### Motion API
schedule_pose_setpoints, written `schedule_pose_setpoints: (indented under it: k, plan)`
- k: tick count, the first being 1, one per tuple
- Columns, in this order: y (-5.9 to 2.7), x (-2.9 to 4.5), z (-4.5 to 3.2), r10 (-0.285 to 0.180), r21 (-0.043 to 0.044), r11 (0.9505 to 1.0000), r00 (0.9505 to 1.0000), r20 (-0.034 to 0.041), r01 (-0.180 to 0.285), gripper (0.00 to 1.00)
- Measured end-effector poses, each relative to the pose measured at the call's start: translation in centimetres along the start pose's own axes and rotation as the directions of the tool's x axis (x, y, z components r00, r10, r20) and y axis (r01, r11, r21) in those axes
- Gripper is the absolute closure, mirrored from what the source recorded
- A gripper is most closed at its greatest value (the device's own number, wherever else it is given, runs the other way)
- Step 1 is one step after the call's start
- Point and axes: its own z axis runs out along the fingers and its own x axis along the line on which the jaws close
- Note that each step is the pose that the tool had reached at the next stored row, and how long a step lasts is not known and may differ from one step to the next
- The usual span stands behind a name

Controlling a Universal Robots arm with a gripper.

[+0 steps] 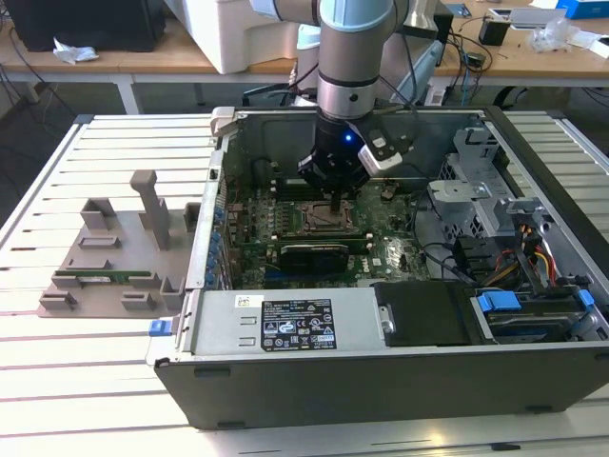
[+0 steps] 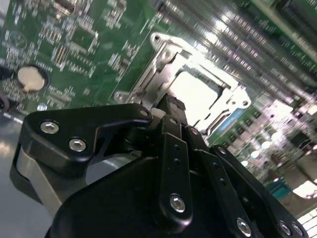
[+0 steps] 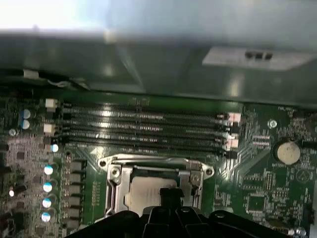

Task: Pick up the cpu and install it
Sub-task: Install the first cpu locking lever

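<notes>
I'm working over a slatted white bench (image 1: 114, 381) with cluttered desks behind it. At the exterior view's left sits a grey parts fixture (image 1: 114, 257). Next to it stands the open computer case (image 1: 400, 371), and my arm reaches down into its middle.

The gripper (image 1: 335, 195) hangs directly over the motherboard socket (image 1: 319, 217). In the second wrist view the gripper (image 2: 171, 106) has its fingers drawn together to a narrow tip that sits right at the edge of the cpu (image 2: 195, 91). The cpu appears already seated inside the metal socket frame (image 2: 148, 84). In the first wrist view the same pale chip (image 3: 143, 191) lies flat in the frame, below the rows of memory slots (image 3: 143, 129), with the fingertips (image 3: 171, 196) overlapping its near edge. I judge the fingers closed, pinching nothing I can make out; whether they touch the chip or hover just above it, I cannot tell.

To do this step well, I'd keep the tool vertical and gentle. The chip should sit level on all four sides, with no corner riding up on the frame. I'd avoid any sideways drag across the socket, since the contacts underneath likely bend easily.
</notes>
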Motion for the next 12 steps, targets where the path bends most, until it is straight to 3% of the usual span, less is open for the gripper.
schedule_pose_setpoints:
  k: [4,9,12]
  plan:
    - [-0.27,0.03,-0.19,0.000,0.0001,1.0000,1.0000,-0.0001,0.000,0.89]
    - [-0.30,0.03,-1.44,0.000,0.0000,1.0000,1.0000,-0.0001,0.000,0.89]
    - [-0.30,0.03,-1.82,0.000,0.0000,1.0000,1.0000,-0.0001,0.000,0.89]
